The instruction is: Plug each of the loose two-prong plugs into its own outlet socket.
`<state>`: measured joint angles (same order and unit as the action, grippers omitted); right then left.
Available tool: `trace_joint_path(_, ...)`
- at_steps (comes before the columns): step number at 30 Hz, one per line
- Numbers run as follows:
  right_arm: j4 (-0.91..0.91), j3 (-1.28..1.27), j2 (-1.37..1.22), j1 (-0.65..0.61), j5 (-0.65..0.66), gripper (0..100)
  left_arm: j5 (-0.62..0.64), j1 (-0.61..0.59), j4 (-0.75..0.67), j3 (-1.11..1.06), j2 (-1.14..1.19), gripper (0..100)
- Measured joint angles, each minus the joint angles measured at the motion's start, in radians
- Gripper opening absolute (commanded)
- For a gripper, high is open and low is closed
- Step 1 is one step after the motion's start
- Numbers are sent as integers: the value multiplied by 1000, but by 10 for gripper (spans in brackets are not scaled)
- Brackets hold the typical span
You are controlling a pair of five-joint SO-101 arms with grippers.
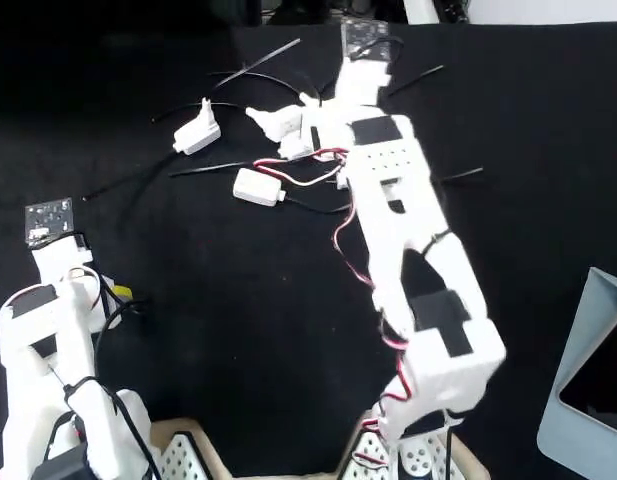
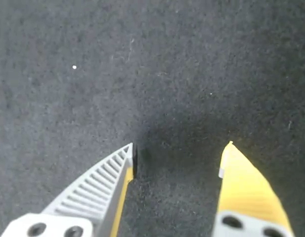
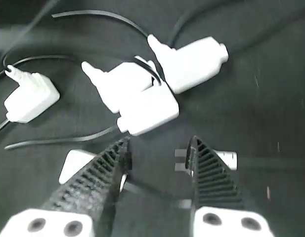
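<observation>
Jaws released and parted on both: left gripper (image 2: 181,148) low over black cloth (image 2: 142,59); right gripper (image 3: 159,143) spread above clustered white plugs (image 3: 142,106), one two-prong plug (image 3: 226,159) seemingly just beside a fingertip.

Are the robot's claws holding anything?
No. The left gripper is open over bare cloth; the right gripper is open above the white plugs, gripping none.

Both gape: left end effector (image 2: 179,153) held near its base, right end effector (image 3: 159,140) outstretched.
</observation>
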<state>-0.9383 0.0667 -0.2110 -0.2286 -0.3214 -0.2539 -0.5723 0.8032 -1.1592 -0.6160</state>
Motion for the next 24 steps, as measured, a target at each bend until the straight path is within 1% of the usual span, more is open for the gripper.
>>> trace_joint_path(4, -103, 0, 38, 43, -138, 181, 0, 0, 0, 0, 0, 278)
trace_joint_path(9, -118, -14, 26, 64, -282, 181, 0, 0, -6, 0, 0, 278)
trace_joint_path(19, -17, -14, -180, 64, -512, 181, 0, 0, -6, 0, 0, 278)
trace_joint_path(24, 32, -14, -229, 66, -568, 178, 0, 0, -6, 0, 0, 278)
